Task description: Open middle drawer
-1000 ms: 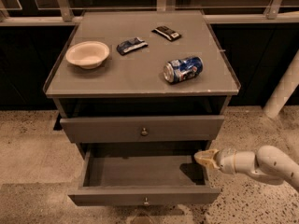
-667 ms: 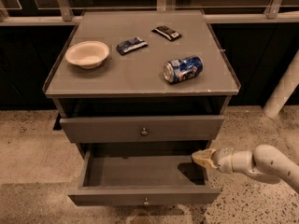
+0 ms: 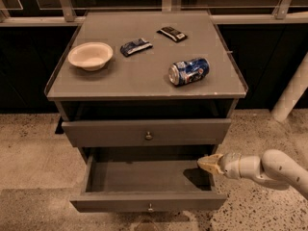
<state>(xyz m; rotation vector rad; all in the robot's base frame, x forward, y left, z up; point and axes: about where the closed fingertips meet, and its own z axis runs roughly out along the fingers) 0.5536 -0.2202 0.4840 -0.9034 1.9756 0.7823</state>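
The middle drawer [image 3: 144,177] stands pulled out towards me, showing its plain grey interior. Its flat front [image 3: 110,203] carries a small round knob [image 3: 150,207]. My gripper [image 3: 208,163] reaches in from the right on a white arm [image 3: 269,170]. Its tan tip sits just above the drawer's right side, near the back right corner of the interior, and holds nothing that I can see. The top drawer front [image 3: 106,131] with its knob [image 3: 148,135] sits above. The lowest drawer is hidden beneath the open one.
The cabinet top [image 3: 144,71] holds a cream bowl [image 3: 90,56], a blue can on its side [image 3: 188,71] and two dark wrapped snack bars [image 3: 135,46] [image 3: 172,33]. A white post [image 3: 291,93] stands at the right. The floor is speckled.
My gripper has shifted very slightly to the left over the drawer's right side. The drawer stays open as before.
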